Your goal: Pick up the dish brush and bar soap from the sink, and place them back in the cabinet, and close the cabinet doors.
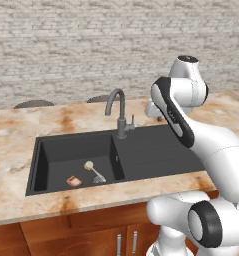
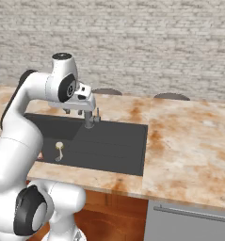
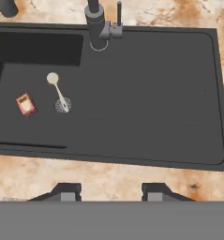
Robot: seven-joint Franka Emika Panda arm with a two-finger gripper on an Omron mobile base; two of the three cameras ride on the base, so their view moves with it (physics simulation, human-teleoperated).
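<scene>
So basically nothing on the to-do list is ticked off yet, going by how things lie: the dish brush and the bar soap are both sitting on the floor of the sink basin, and the cabinets are only partly in frame, below the counter, so the picking, the carrying over, the stowing and the door closing are all left to do. The claw hangs high above the drainboard side, near the faucet, with its two tips spread apart and nothing between them, so it's released and empty. The brush lies flat, just beside the soap but not touching it. In the hand view its long axis runs from the round cream head at the upper left down to the greyish handle end at the lower right, which rests right over the drain. In the left base view the head points toward the back wall and the handle comes toward the robot, slanting right. The soap is a small flat block lying a bit crooked, lighter face up, to the left of the brush. My guess is the brush gets grabbed first across that thin handle, but that's just my read. The tan marble countertop wraps all around the sink.
</scene>
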